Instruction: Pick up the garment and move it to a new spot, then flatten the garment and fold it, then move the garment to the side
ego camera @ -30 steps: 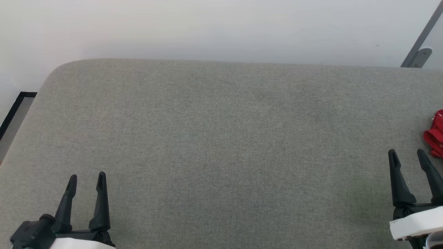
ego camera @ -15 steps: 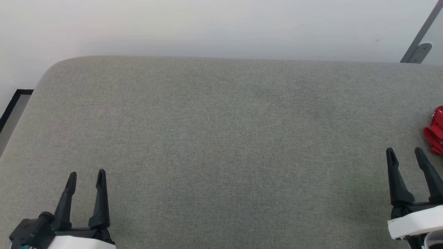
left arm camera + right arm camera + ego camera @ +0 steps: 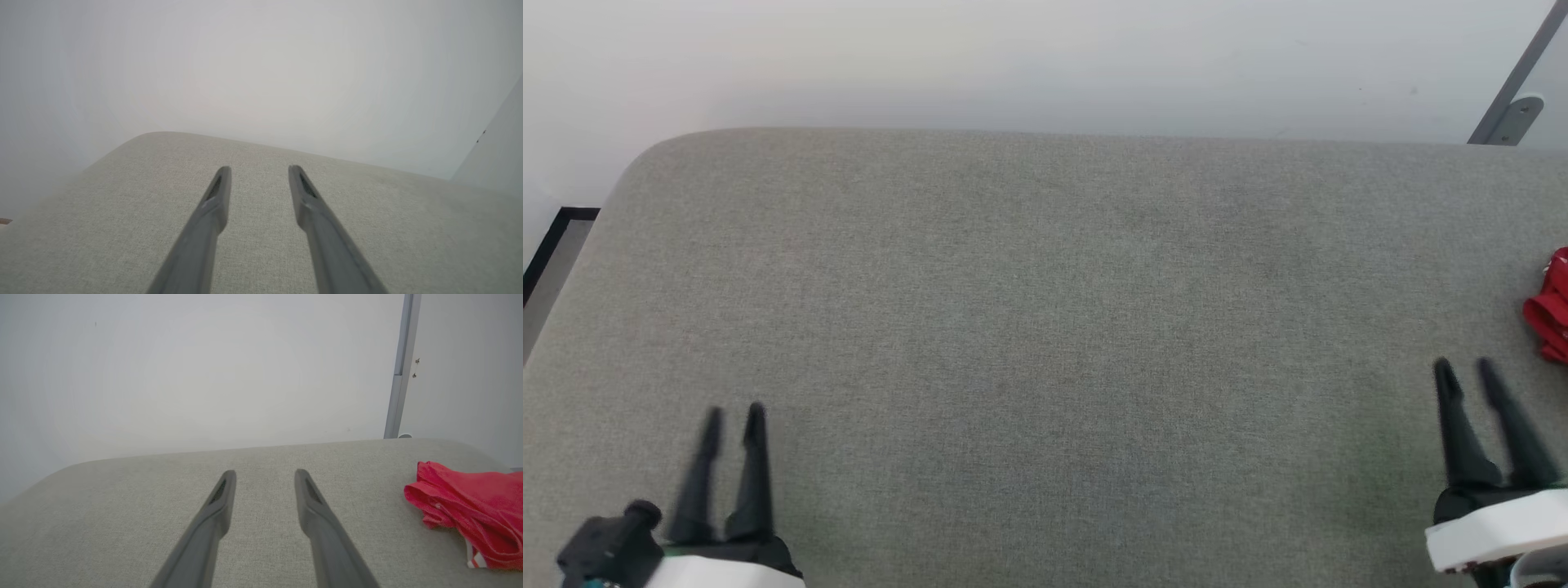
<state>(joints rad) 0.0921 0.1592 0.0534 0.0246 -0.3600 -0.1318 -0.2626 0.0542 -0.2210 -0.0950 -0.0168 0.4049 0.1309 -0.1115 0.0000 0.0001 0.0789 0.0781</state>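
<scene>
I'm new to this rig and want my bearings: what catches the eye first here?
The bright red garment, bunched toward the right end of the grey padded surface, stands out most. Next come the left gripper at the head view's lower left and the right gripper at its lower right, both dark, open and empty.
</scene>
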